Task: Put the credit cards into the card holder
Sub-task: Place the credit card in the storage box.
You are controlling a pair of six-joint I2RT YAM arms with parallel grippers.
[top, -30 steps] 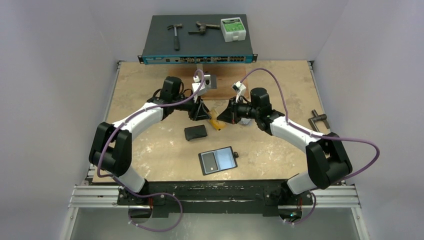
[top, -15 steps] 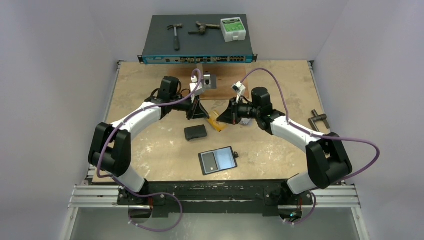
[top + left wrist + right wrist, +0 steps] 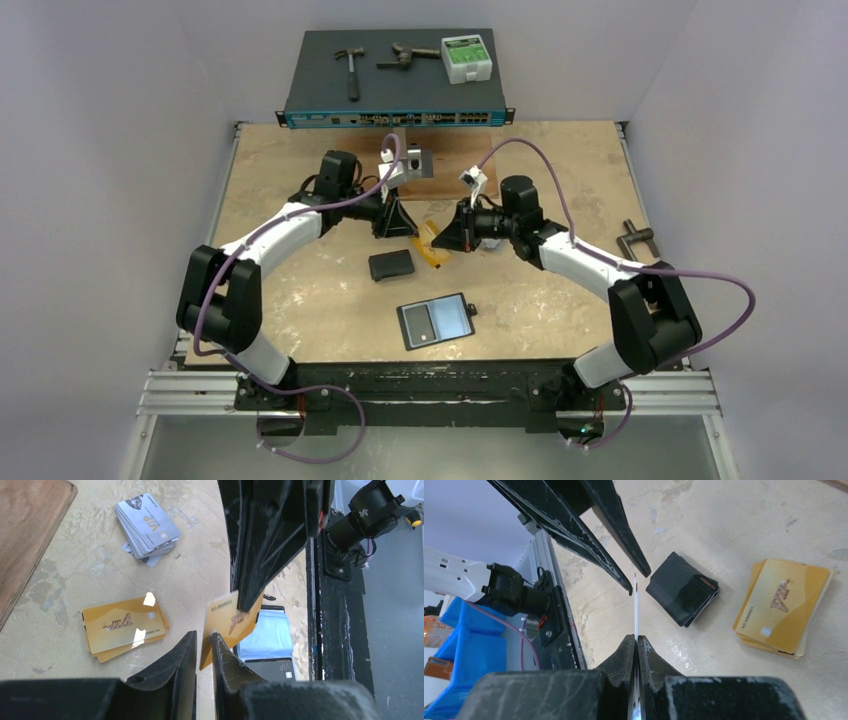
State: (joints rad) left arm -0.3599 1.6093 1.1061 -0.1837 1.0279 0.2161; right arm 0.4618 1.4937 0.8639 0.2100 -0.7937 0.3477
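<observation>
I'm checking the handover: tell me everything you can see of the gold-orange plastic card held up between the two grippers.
The gold-orange plastic card is a thin rectangle with a dark logo and small numbers on its face. It is held off the table, tilted on edge. The right gripper is shut on one end. The opposite end sits between the left gripper's fingers; whether they clamp it is unclear.

right fingers (image 3: 624,664): pinch edge-on card (image 3: 635,607) | gold cards (image 3: 781,607) right | black stack (image 3: 681,595) centre
</observation>
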